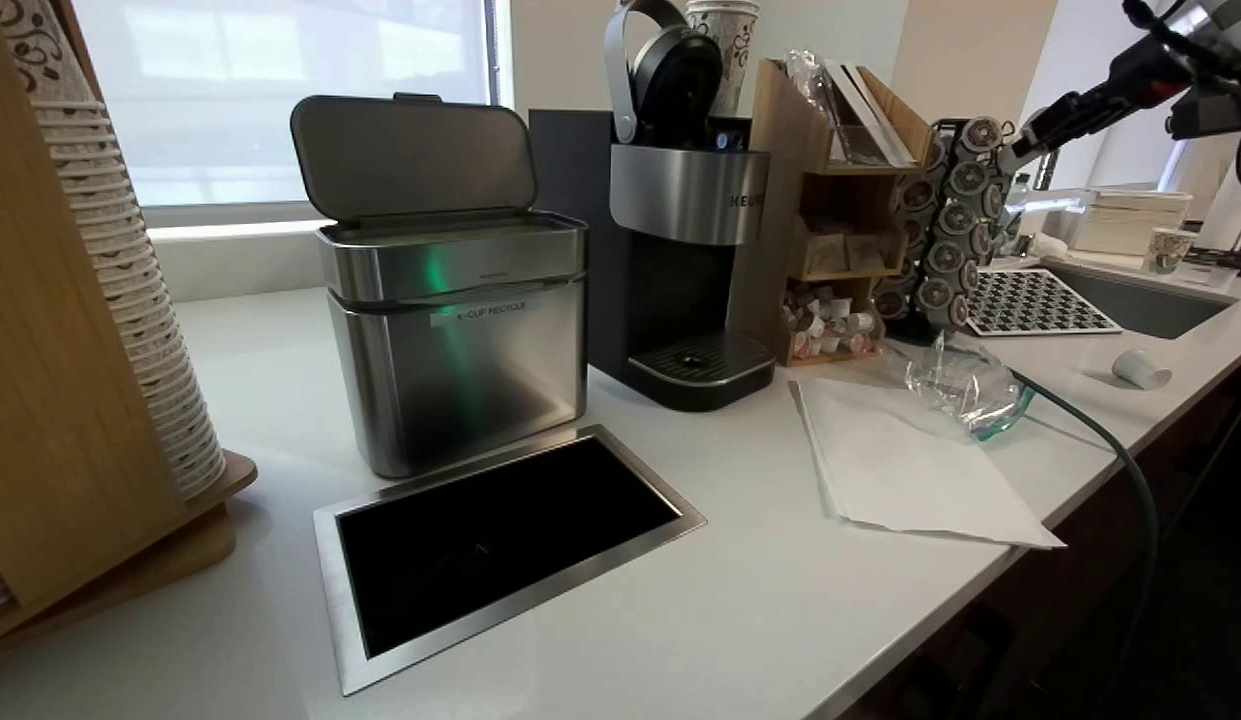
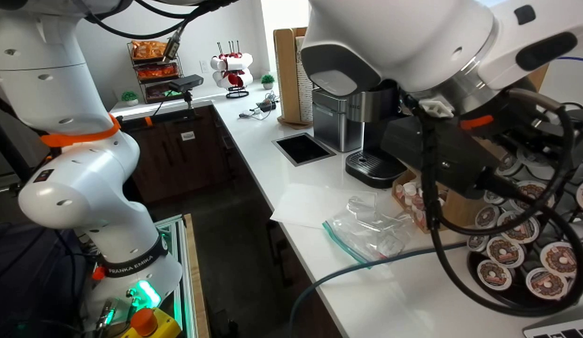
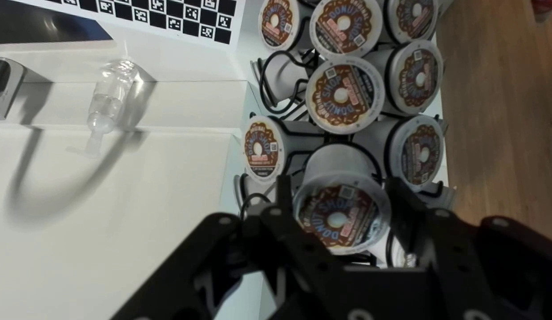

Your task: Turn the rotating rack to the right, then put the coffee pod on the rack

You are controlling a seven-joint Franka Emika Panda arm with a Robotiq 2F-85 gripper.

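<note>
The gripper [image 3: 340,195] clasps the coffee pod [image 3: 341,213]; the rotating rack [image 1: 937,200] is just ahead of it; turning is presumably done; seating and release seem left.

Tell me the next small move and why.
I'd probably ease the Donut Shop coffee pod gently into the wire pod carousel: in the wrist view the jaws grip it, lid toward the camera, narrow end toward the carousel, with cup wall visible beyond the rim. How deep it sits is unclear, so releasing now seems risky.
</note>
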